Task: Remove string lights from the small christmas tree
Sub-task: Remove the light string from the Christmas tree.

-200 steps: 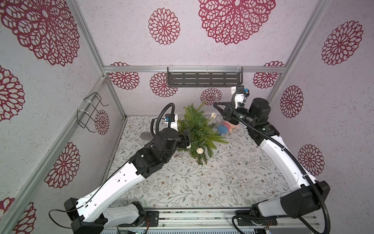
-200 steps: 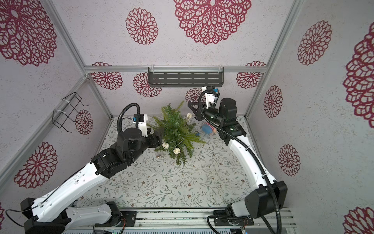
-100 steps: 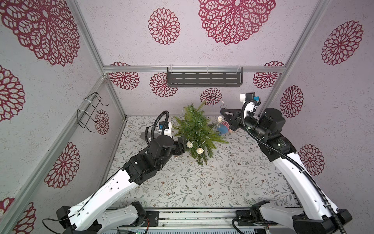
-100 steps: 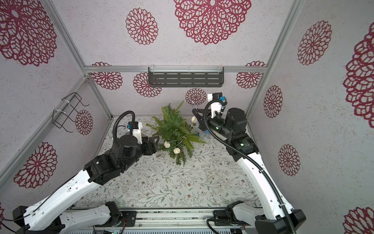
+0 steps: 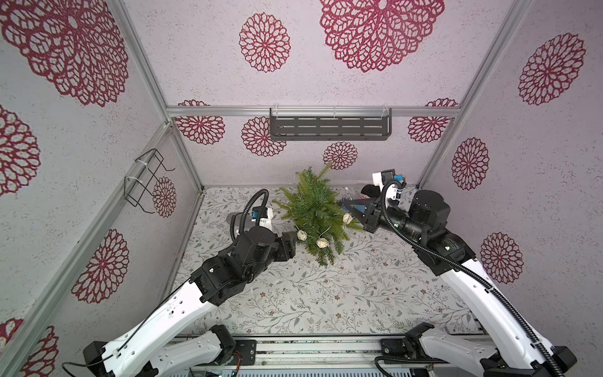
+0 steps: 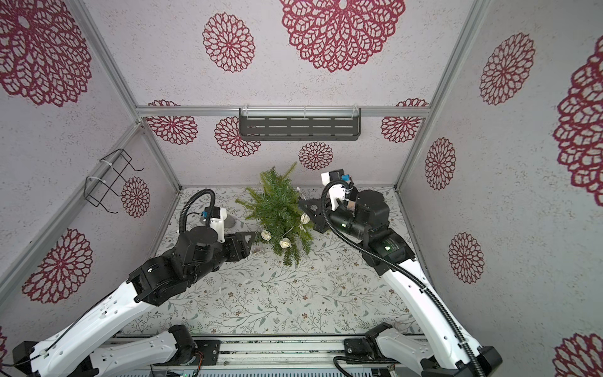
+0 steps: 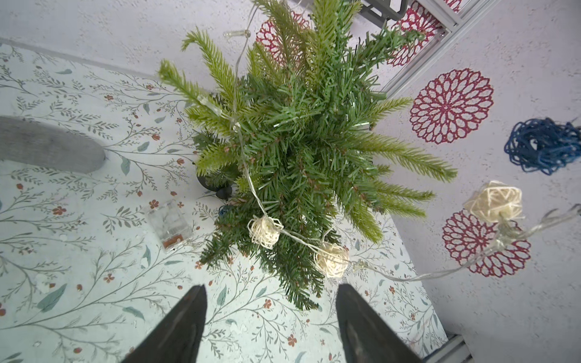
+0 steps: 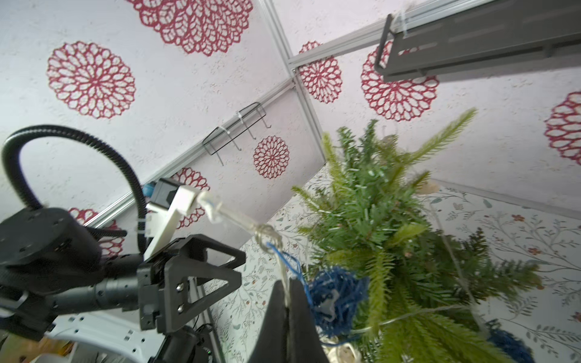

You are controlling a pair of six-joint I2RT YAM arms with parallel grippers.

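Note:
The small christmas tree (image 5: pixel 313 212) (image 6: pixel 277 209) stands at the back of the table, green and bushy. The string lights (image 5: pixel 322 242) hang across its front, with cream balls (image 7: pixel 263 231) and a blue ball on a pale wire, and a clear box (image 7: pixel 169 224) lying on the table. My right gripper (image 5: pixel 347 206) (image 8: pixel 286 287) is at the tree's right side, shut on the wire just above the blue ball. On the tree's left my left gripper (image 5: pixel 293 239) (image 7: pixel 270 292) is open, just short of the lower branches, with nothing between its fingers.
A grey flat object (image 5: pixel 235 217) lies behind the left gripper. Something blue and red (image 5: pixel 357 204) shows behind the right gripper. A dark shelf (image 5: pixel 329 127) hangs on the back wall and a wire rack (image 5: pixel 143 179) on the left wall.
The right gripper has come down from beside the treetop to the tree's right side, still shut on the wire. The left gripper has drawn back a little from the branches.

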